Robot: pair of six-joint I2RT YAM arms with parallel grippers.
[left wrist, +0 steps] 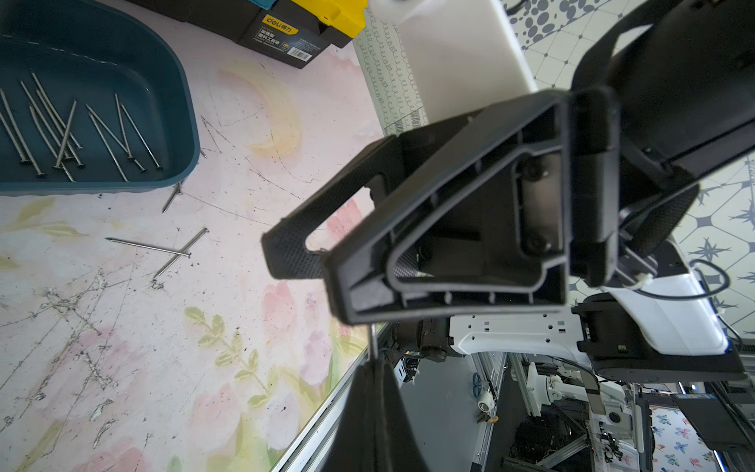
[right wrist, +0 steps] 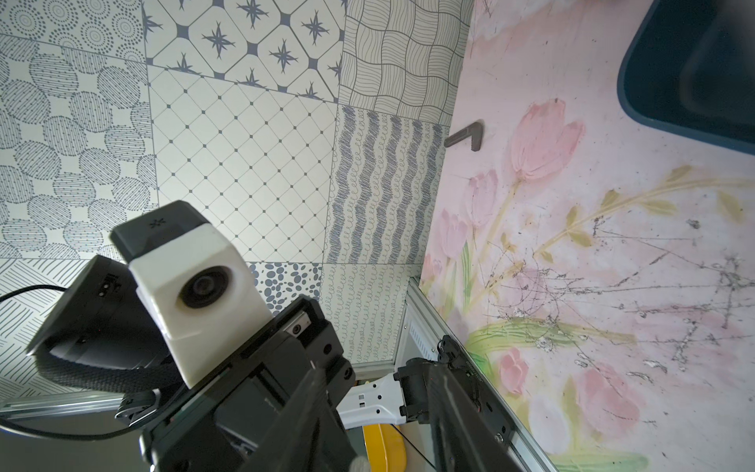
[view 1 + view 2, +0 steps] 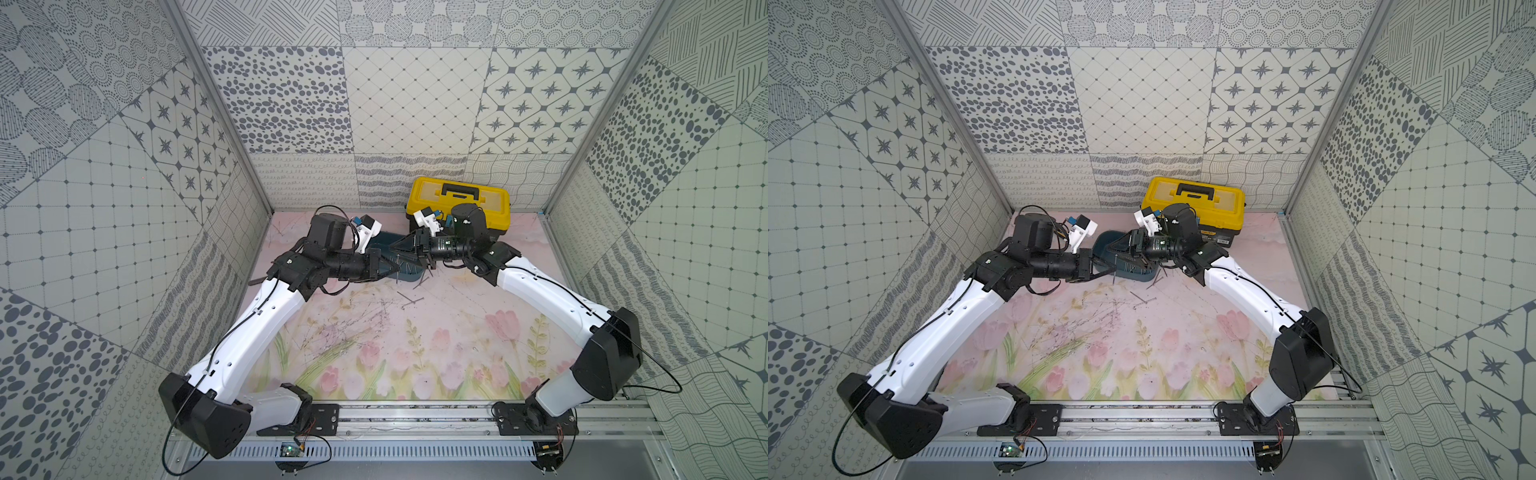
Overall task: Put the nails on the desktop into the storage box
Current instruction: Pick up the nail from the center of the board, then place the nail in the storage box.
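Observation:
The teal storage box (image 1: 179,106) holds several grey nails (image 1: 61,130) and stands on the tulip-print desktop (image 1: 204,347) in front of the toolbox. My left gripper (image 1: 372,363) is shut on one thin nail (image 1: 371,343) high above the desktop. The nail's free end passes out of sight behind a finger of the right gripper (image 1: 316,263). That gripper faces the left one over the box (image 3: 409,274), its jaws apart (image 2: 380,367). Two crossed nails (image 1: 163,247) lie loose on the desktop (image 3: 411,300), and one more (image 1: 173,198) lies by the box wall.
A yellow-and-black toolbox (image 3: 457,195) stands against the back wall behind the box. A dark L-shaped bar (image 2: 465,137) lies at the desktop's left edge (image 3: 259,280). Patterned walls close in three sides. A metal rail (image 3: 415,411) runs along the front.

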